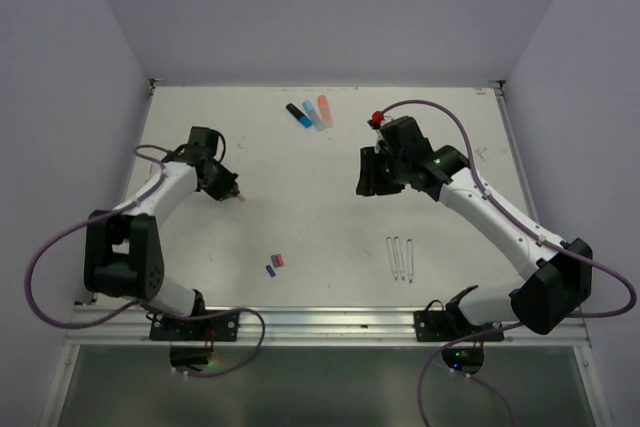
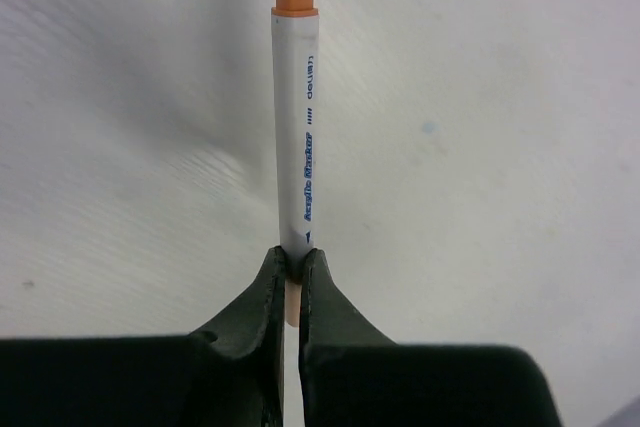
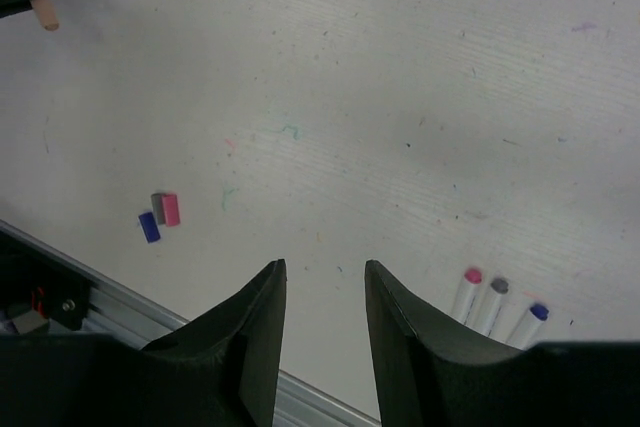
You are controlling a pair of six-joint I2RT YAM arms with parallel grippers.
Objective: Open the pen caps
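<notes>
We see the left gripper clamped shut near one end of a white pen, which points away from it over the left side of the table. The right gripper hangs open and empty. A pink cap and a purple cap lie loose, just beside each other, near the table's front edge.

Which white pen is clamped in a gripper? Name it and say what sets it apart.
The peach-ended pen, gripped by the left gripper. The other three pens lie side by side on the table, in no gripper.
</notes>
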